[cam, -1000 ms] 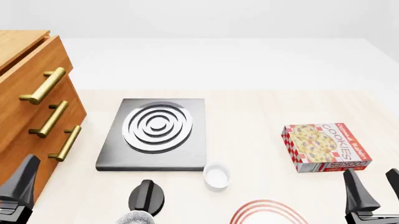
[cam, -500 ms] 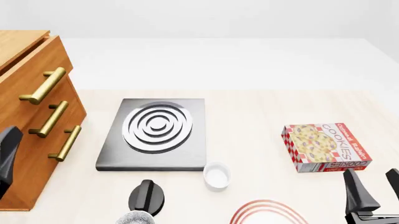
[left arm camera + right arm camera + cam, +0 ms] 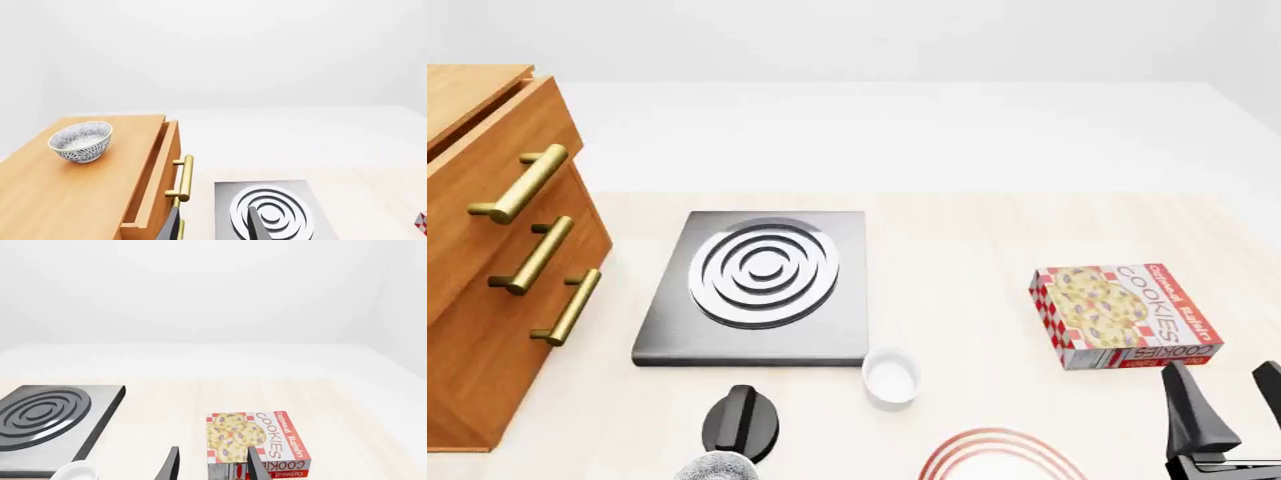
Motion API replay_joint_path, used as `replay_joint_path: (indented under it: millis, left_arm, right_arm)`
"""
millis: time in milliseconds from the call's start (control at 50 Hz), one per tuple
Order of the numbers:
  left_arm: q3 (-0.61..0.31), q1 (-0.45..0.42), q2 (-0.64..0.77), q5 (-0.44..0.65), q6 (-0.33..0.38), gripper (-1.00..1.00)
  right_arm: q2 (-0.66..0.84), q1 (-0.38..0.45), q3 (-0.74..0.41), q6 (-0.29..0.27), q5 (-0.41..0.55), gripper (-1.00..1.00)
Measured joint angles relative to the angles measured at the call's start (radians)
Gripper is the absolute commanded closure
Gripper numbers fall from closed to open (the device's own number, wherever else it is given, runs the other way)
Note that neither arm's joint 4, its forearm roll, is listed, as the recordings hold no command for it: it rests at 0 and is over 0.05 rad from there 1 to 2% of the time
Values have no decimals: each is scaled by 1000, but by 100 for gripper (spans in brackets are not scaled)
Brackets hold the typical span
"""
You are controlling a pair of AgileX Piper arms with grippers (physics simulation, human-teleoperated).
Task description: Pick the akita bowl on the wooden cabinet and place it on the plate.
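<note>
In the left wrist view the akita bowl (image 3: 80,141), grey-white and speckled, stands upright on the top of the wooden cabinet (image 3: 87,195), toward its far side. My left gripper (image 3: 213,231) is open and empty, off the cabinet's drawer side and well short of the bowl. It is out of the front view, where the wooden cabinet (image 3: 481,260) fills the left edge and the bowl is hidden. The plate (image 3: 1001,458), white with red rings, lies at the near table edge. My right gripper (image 3: 1232,405) is open and empty to the plate's right.
A grey stove slab (image 3: 761,285) with a ringed burner lies mid-table. A small white ramekin (image 3: 890,377) and a black knob-like object (image 3: 745,422) sit in front of it. A cookie box (image 3: 1128,315) lies at the right. A speckled grey object (image 3: 714,467) is cut by the near edge.
My left gripper rose along the cabinet's front and left the front view. The right gripper and all objects kept still.
</note>
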Motion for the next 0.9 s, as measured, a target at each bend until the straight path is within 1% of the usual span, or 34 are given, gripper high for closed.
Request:
replay_joint_path:
  millis: [260,440,620,900]
  left_arm:
    - [-118,29,49,51,6,-100]
    - [-202,55,84,91,-8,-100]
    - [-284,102,136,140,-43,-100]
    - [-398,200,230,208,-106,-100]
  right_arm:
    - [0,0,0,0,0,-100]
    - [0,0,0,0,0,-100]
    - [0,0,0,0,0,-100]
    - [0,0,0,0,0,-100]
